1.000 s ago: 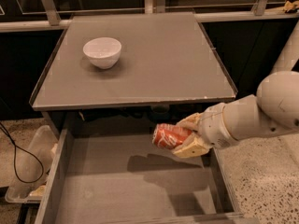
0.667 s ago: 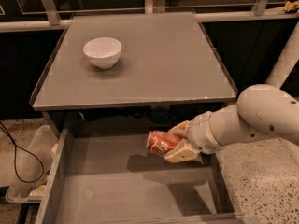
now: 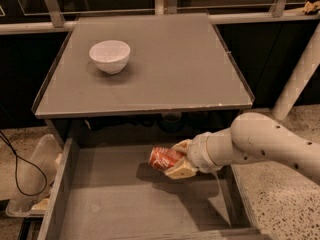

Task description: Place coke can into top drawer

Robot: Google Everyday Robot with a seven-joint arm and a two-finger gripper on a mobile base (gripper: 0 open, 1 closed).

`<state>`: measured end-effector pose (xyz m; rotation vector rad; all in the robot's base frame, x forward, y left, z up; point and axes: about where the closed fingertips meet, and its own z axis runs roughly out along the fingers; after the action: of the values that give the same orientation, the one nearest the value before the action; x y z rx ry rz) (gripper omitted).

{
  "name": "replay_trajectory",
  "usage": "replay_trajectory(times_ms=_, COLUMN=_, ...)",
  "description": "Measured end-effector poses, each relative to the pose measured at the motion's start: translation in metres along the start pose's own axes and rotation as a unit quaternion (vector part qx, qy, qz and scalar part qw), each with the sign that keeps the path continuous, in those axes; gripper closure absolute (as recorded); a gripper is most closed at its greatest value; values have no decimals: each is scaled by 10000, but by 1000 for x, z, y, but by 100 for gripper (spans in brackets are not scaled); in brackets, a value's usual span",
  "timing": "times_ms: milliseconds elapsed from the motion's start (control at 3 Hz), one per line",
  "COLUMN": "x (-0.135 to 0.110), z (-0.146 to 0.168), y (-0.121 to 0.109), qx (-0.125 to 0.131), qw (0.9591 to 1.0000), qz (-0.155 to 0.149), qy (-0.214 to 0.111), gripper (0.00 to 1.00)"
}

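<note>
The coke can (image 3: 164,158) lies on its side inside the outline of the open top drawer (image 3: 120,204), in the rear right part of the compartment, just below the front edge of the tabletop (image 3: 175,74). Its red body points left and its right end sits between the fingers. A dark shadow falls on the drawer bottom directly under and to the left of the can; whether the can touches the bottom cannot be determined.

The gripper (image 3: 175,159) is clamped on the can: one tan finger (image 3: 182,146) presses along the upper side and the other runs along the lower side. The white arm (image 3: 260,144) enters from the right, crosses the right drawer wall and angles down to the gripper.

The drawer is pulled out toward the observer, with low grey walls on the left and right and a flat grey bottom.

On the tabletop above, a white bowl (image 3: 110,55) stands upright in the rear left area, well apart from the can. A clear plastic bin (image 3: 30,184) sits on the floor just beside the left drawer wall, with a black cable (image 3: 15,166) looping in front of it.
</note>
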<state>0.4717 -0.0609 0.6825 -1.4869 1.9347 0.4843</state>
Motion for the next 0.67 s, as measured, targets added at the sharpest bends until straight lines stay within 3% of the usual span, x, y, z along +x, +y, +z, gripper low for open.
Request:
replay_trajectory(times_ms=333, x=5, z=26, y=-6, qx=160, qw=9997, qz=-92, qy=169, gripper=100)
replay_trajectory(times_ms=667, x=17, z=49, y=-7, qx=111, qw=9994, qz=-51, qy=334, gripper=100)
